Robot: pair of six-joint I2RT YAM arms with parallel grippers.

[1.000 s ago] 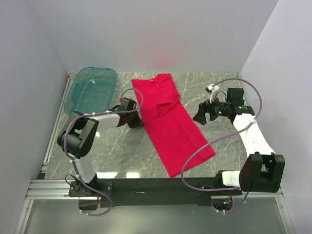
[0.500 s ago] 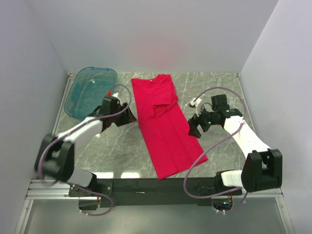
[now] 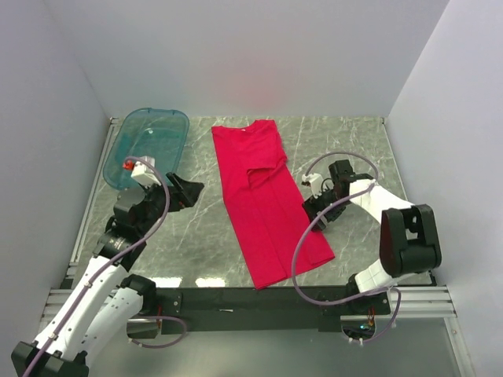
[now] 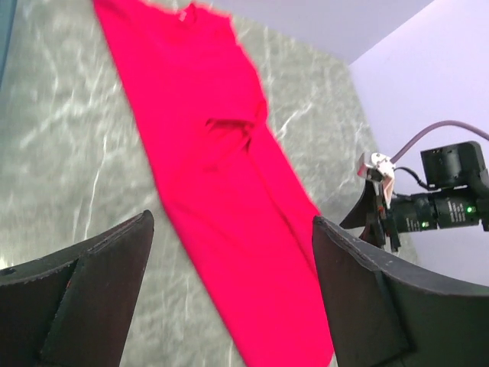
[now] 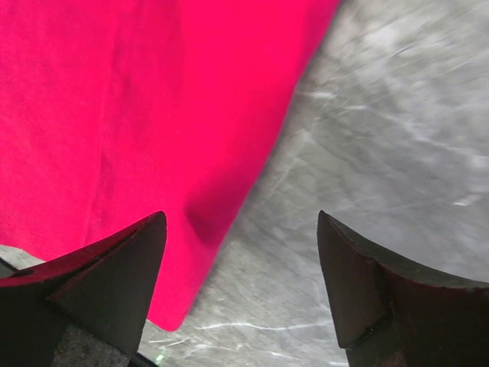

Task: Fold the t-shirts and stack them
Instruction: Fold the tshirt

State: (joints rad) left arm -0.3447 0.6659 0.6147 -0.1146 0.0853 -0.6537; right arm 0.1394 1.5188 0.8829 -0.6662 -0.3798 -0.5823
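Both jaws: left gripper (image 4: 231, 222) and right gripper (image 5: 241, 218) spread apart, empty.
Right gripper: over the right edge of the plain bright red soft-fabric t-shirt (image 3: 263, 196).
Left gripper: left of it, apart.
T-shirt: narrow strip lying flat mid grey marbled desk (image 3: 196, 236).

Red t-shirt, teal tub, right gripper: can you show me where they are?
red t-shirt (image 3: 263, 206), top view, middle of its body.
teal tub (image 3: 149, 145), top view, its bare floor.
right gripper (image 5: 238, 220), right wrist view, midway between its fingertips.
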